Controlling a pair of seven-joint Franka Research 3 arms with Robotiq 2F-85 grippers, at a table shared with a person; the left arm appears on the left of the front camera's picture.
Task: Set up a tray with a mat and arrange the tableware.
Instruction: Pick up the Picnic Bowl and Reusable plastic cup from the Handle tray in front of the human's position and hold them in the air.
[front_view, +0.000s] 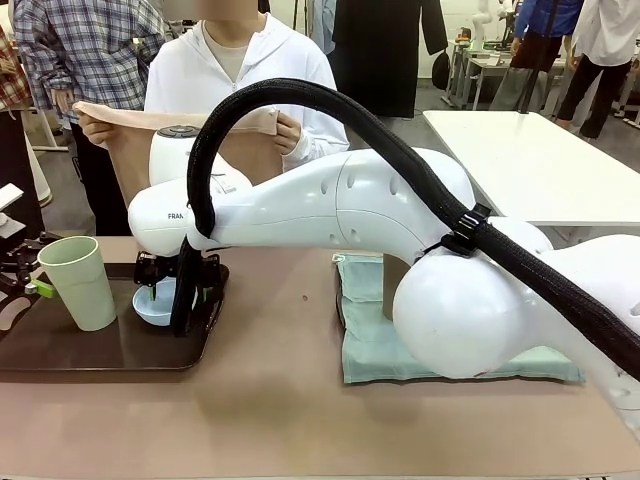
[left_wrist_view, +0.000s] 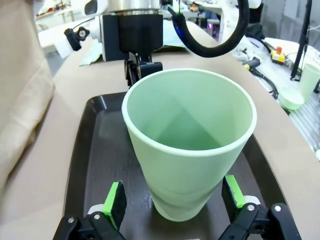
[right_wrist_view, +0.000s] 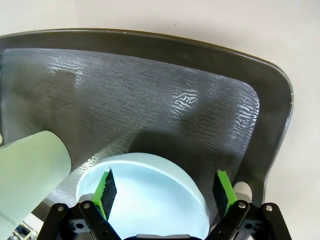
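Bracketing tableware on the tray (right_wrist_view: 150, 90).
Holding the left pincer (left_wrist_view: 175, 200) apart with the green cup (left_wrist_view: 190, 140) upright between its pads; holding the right pincer (right_wrist_view: 165, 192) apart, straddling the blue bowl's rim.

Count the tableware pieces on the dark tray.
2. The pale green cup stands at the tray's left end; the light blue bowl sits at its right end, partly inside the open right pincer. The right arm could hide more.

A white table (front_view: 540, 165) stands beyond the tan table (front_view: 270, 400); perhaps a red stop button (left_wrist_view: 276, 51) sits aside.
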